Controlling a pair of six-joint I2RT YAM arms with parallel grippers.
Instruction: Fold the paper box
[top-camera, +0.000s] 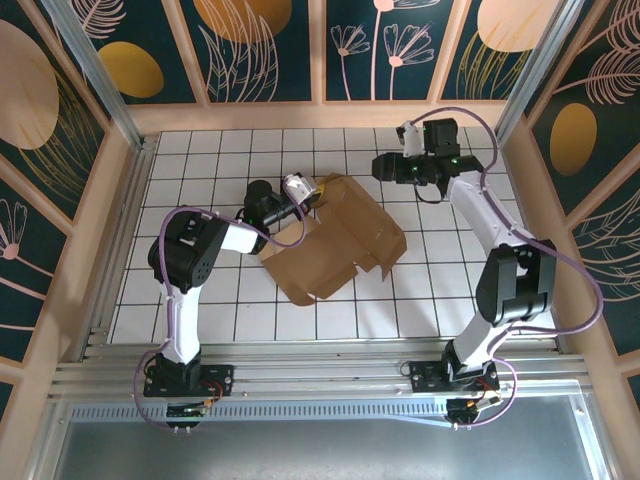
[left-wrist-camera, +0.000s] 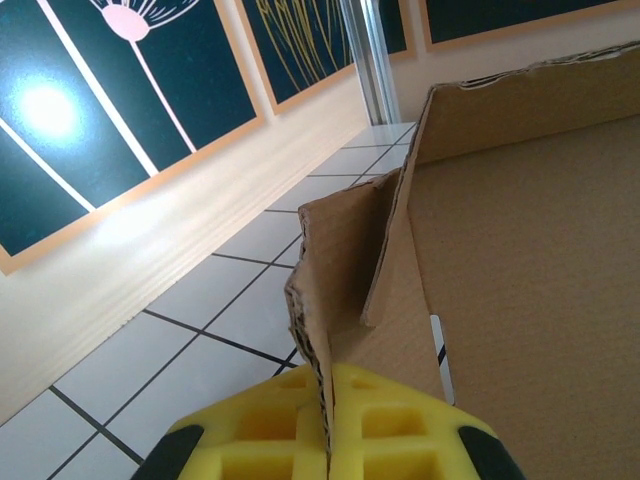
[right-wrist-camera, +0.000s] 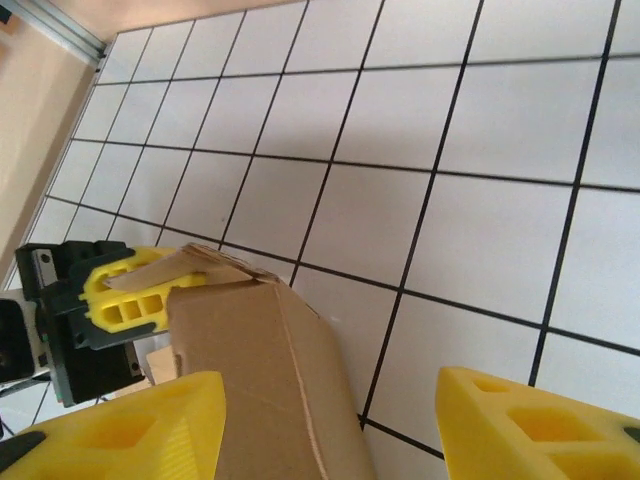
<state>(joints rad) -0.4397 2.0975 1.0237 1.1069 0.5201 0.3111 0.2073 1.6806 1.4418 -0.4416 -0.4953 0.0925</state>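
The paper box (top-camera: 335, 240) is a brown cardboard sheet, partly raised, lying mid-table. My left gripper (top-camera: 312, 190) is at its far left corner, shut on an upright flap. In the left wrist view the yellow fingers (left-wrist-camera: 400, 430) pinch that flap's torn edge (left-wrist-camera: 320, 300), and a wide panel (left-wrist-camera: 520, 260) rises to the right. My right gripper (top-camera: 386, 166) hovers open just beyond the box's far right edge. In the right wrist view a folded corner of the box (right-wrist-camera: 260, 360) lies close to one of its yellow fingers (right-wrist-camera: 130, 430), untouched. The left gripper (right-wrist-camera: 125, 295) shows behind that corner.
White tiled floor (top-camera: 200, 300) surrounds the box inside a wooden-framed enclosure with patterned walls (top-camera: 90, 70). A metal post (left-wrist-camera: 370, 60) stands at the corner. An aluminium rail (top-camera: 320, 375) runs along the near edge by the arm bases.
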